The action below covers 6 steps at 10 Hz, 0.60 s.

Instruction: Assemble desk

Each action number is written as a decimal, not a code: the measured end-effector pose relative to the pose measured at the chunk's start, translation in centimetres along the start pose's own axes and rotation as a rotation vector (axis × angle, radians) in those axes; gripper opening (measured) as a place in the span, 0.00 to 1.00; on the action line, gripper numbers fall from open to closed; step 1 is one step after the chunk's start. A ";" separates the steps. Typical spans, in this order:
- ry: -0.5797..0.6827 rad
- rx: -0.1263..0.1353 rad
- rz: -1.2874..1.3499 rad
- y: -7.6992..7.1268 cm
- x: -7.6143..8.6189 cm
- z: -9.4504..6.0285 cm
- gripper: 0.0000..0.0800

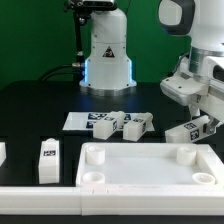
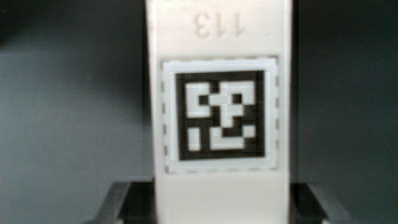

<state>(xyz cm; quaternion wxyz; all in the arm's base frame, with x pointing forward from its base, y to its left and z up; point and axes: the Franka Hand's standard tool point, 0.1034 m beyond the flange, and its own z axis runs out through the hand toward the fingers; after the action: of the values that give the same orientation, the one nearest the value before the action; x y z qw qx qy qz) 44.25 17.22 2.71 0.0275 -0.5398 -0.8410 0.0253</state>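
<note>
Claw [image 1: 191,117] [image 2: 214,198] part way open, squeezing held leg [image 1: 190,129] [image 2: 214,60] at 3 o'clock in exterior view, near slab's far corner. Slab [image 1: 140,168]: one, lying on worktop [image 1: 40,110] at 6 o'clock. Legs: four. One sitting in claw, two lying legs [image 1: 108,126] [image 1: 137,124] resting mid-picture, one lying leg [image 1: 48,160] waiting at 8 o'clock.

Cropped: leg [image 2: 214,55] far end. Blurred: tag [image 2: 222,118].
</note>
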 end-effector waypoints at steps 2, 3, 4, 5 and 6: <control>-0.024 -0.015 -0.135 -0.4 -0.1 -0.1 0.36; -0.033 -0.032 -0.219 -2.2 0.8 -0.1 0.36; -0.033 -0.036 -0.311 -3.9 0.9 0.3 0.36; -0.037 -0.026 -0.389 -4.5 0.5 0.6 0.36; -0.045 -0.027 -0.435 -4.3 0.3 0.6 0.36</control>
<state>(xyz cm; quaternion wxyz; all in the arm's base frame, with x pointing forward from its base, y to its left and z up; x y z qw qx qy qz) 40.16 15.69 2.48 0.0060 -0.3450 -0.9384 0.0194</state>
